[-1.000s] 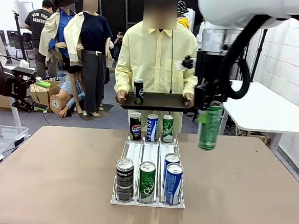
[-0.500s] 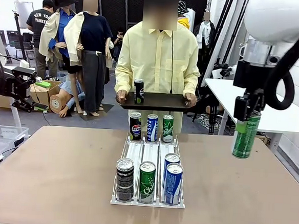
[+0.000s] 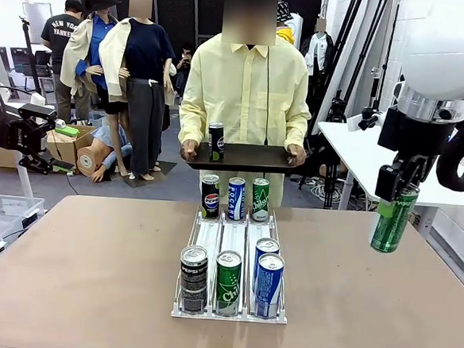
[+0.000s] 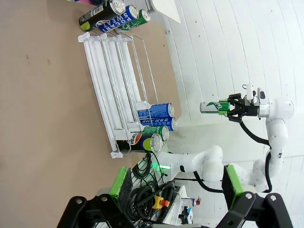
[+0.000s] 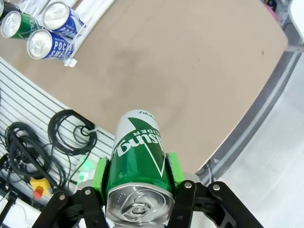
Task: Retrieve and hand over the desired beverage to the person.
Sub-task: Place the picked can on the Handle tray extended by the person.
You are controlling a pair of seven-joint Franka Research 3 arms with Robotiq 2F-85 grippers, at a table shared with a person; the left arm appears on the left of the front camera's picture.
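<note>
Front view, right hand (image 3: 395, 203): you had it clamped on a green can (image 3: 393, 221), held slightly tilted in the air above the worktop's (image 3: 90, 268) right edge.
Front view, person (image 3: 245, 95): stood at the far side, holding a dark tray (image 3: 253, 158) with both hands; one black can (image 3: 215, 142) stood on it near its left end.
Front view, rack (image 3: 233, 250): a white wire rack lay mid-worktop. Three cans stood at its far end and four at its near end: a black Pepsi can (image 3: 193, 278), a green one (image 3: 228, 282), and two blue ones (image 3: 268, 277) one behind the other.
Left wrist view, left hand (image 4: 173, 185): you had its green pads (image 4: 120, 182) spread wide, with nothing between them.
Left wrist view, scene: the rack (image 4: 118, 83) ran from top to bottom across the brown worktop (image 4: 47, 95). Farther off, the right hand (image 4: 230, 107) gripped the green can (image 4: 214, 107) against a white wall.
Right wrist view, right hand (image 5: 137, 178): green pads (image 5: 100, 175) pressed both sides of the green can (image 5: 138, 164), its pull-tab top facing you.
Right wrist view, below the can: worktop (image 5: 190, 71) edge, with rack cans (image 5: 45, 31) in the upper-left corner and black cables (image 5: 42, 142) on the ribbed base beside the worktop.
</note>
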